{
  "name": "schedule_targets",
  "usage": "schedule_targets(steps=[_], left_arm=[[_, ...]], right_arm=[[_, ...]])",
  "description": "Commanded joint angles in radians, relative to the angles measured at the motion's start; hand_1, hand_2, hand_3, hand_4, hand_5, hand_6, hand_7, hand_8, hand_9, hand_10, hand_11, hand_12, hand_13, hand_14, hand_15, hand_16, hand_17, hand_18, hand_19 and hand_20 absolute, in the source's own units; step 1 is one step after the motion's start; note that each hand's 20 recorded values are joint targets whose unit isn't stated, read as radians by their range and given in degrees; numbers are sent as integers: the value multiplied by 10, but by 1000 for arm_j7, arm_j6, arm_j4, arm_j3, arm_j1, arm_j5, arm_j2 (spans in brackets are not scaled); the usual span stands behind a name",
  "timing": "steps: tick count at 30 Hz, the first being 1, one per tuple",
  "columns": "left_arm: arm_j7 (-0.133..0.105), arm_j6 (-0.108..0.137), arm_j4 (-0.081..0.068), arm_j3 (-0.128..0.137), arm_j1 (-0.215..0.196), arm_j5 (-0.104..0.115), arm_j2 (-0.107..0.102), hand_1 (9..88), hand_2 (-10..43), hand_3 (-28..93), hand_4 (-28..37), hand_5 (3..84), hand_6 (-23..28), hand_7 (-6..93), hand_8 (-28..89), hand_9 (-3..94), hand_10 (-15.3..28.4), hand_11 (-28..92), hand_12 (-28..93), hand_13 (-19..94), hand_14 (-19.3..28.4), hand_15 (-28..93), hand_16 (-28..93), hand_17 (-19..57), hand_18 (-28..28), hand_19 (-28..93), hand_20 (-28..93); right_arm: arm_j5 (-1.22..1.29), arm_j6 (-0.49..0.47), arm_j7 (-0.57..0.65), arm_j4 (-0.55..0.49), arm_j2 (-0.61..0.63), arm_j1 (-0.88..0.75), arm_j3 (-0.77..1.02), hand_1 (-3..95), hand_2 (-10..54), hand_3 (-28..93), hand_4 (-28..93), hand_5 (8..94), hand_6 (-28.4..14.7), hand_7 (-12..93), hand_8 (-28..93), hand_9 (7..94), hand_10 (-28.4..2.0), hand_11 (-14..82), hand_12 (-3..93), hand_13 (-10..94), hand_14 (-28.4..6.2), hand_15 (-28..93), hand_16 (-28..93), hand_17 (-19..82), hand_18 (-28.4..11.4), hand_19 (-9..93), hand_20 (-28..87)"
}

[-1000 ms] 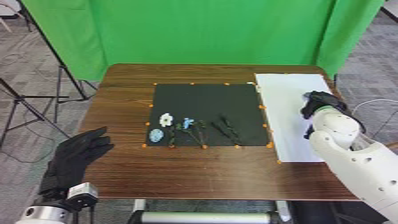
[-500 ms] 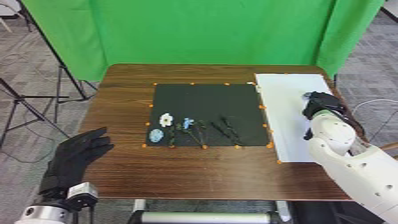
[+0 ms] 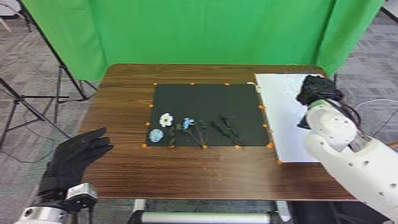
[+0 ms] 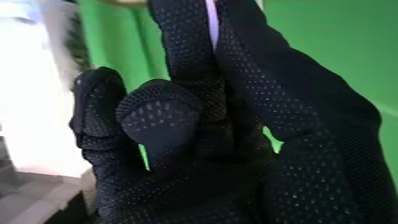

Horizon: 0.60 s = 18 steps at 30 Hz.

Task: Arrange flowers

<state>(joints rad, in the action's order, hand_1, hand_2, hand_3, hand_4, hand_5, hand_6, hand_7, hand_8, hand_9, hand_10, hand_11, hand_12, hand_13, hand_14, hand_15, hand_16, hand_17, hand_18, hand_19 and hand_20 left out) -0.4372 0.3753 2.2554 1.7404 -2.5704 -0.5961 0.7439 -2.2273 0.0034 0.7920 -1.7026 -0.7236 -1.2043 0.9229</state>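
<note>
Black mat (image 3: 204, 100): one white flower (image 3: 166, 119), two blue flowers (image 3: 188, 122). Left hand (image 3: 75, 155): fingers released. Right hand (image 3: 320, 90): fingers grasping one lilac strip (image 4: 212, 20).

On the black mat (image 3: 206, 100), flowers (image 3: 166, 119) and stems (image 3: 229, 131) obstruct the near half; passage lies beyond.

Head view: right hand (image 3: 320, 91) and right arm (image 3: 362, 165) cover part of the white sheet (image 3: 286, 107); can't see what's under them. Arm runs out of frame. Dark stems (image 3: 229, 131) too thin to sort one from another. Pale blue oval (image 3: 156, 135) too small to identify. Right wrist view: lilac strip (image 4: 213, 22) pinched between fingers, top cut off by the edge, rest hidden by glove, can't tell what it is. Bright patch (image 4: 35, 95) washed out, no detail.
</note>
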Motion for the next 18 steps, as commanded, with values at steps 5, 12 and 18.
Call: schedule_targets(steps=[5, 12, 18], left_arm=[[4, -3, 14, 29, -32, -3, 9, 277, 49, 823, -201, 445, 132, 197, -108, 404, 223, 397, 98, 291, 284, 676, -149, -92, 224, 608, 88], [36, -18, 9, 34, -5, -16, 17, 276, 49, 823, -201, 445, 132, 198, -108, 404, 224, 396, 98, 290, 284, 677, -149, -92, 224, 608, 88], [37, -19, 6, 33, 2, -16, 17, 276, 48, 824, -201, 446, 132, 198, -108, 403, 224, 396, 98, 291, 284, 677, -150, -92, 224, 608, 88]], right_arm=[[-2, -2, -115, -99, -153, 121, -118, 578, -95, 794, -283, 819, -14, 269, 49, 914, -82, 160, 397, 805, -37, 739, 215, 459, -199, 932, 188], [-8, -32, -144, -94, -304, 138, -204, 578, -95, 795, -283, 821, -15, 265, 52, 914, -82, 161, 400, 805, -36, 740, 217, 460, -200, 932, 194], [-33, -56, -160, -59, -430, 127, -239, 577, -95, 798, -283, 823, -15, 263, 54, 913, -81, 160, 401, 806, -37, 739, 218, 459, -200, 932, 197]])
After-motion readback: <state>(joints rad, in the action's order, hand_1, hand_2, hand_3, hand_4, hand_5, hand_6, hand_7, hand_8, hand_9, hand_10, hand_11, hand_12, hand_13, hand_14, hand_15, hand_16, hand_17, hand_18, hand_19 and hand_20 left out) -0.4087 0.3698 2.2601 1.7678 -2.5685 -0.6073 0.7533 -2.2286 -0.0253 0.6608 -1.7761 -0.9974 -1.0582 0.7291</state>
